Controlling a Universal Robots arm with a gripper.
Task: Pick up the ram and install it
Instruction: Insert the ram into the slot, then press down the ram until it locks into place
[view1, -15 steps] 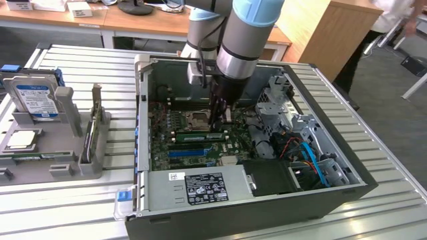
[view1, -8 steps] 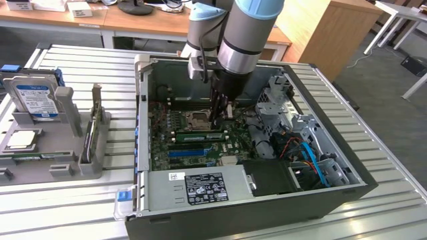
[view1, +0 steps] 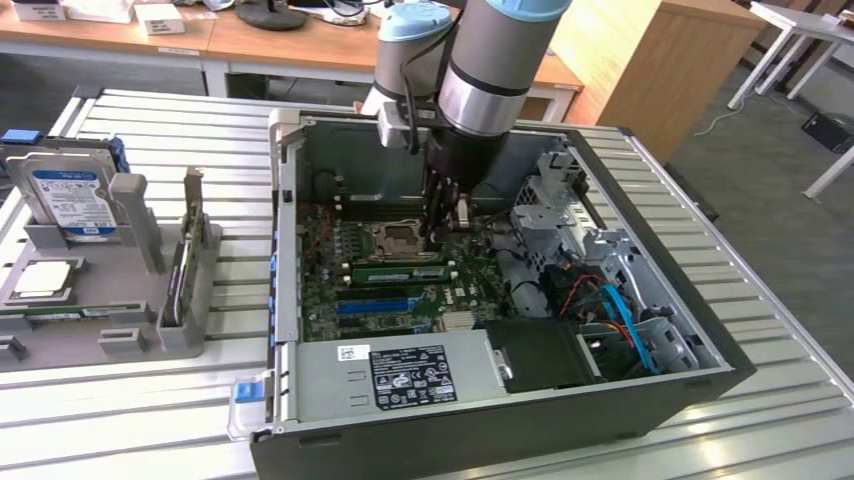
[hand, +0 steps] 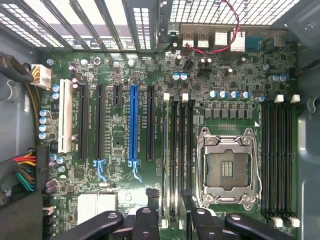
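End effector (hand: 169, 196) stands partly open and grips nothing, its black fingers (hand: 186, 197) spread over the memory slots. The long thin green ram stick (view1: 396, 272) with a white label sits in a slot just beside the silver CPU socket (view1: 398, 238), inside the open black computer case (view1: 467, 425).

arm (view1: 487, 60): upper part cut off | gripper (hand: 170, 196): base cut off | power-supply label (view1: 411, 378): unreadable

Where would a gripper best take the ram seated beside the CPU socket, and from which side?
Likely the ram at mid-length of its top edge, pinching its two flat faces, coming straight down from above: it stands seated on its long edge, leaving only the upper part free.
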